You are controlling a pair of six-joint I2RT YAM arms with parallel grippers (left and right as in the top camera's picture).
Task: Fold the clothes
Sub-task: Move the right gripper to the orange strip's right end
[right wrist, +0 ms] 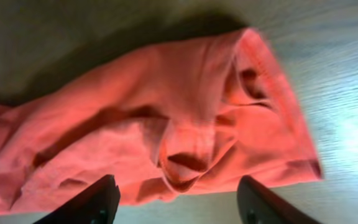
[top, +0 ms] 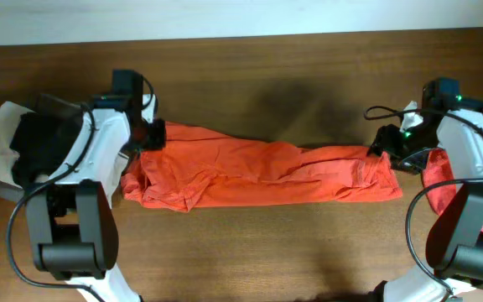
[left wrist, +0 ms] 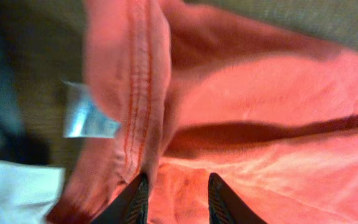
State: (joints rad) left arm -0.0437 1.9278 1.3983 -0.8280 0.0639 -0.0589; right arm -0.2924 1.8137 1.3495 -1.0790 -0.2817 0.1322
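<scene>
The left gripper (left wrist: 178, 180), fingers slightly apart and gripping nothing, sits over the stitched hem of the orange-red garment (left wrist: 260, 106), a white label (left wrist: 89, 118) left of it. The right gripper (right wrist: 178, 183), fingers wide apart and empty, hangs over the garment's other end. Beyond, the cloth lies bunched on the wooden table (top: 267, 243).

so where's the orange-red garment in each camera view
Overhead: the orange-red garment lies stretched left to right across the middle of the picture.
Left wrist: it fills most of the frame, centre to right.
Right wrist: it spans from the left edge to right of centre.
Shared landmark: the brown wooden table under it.
</scene>
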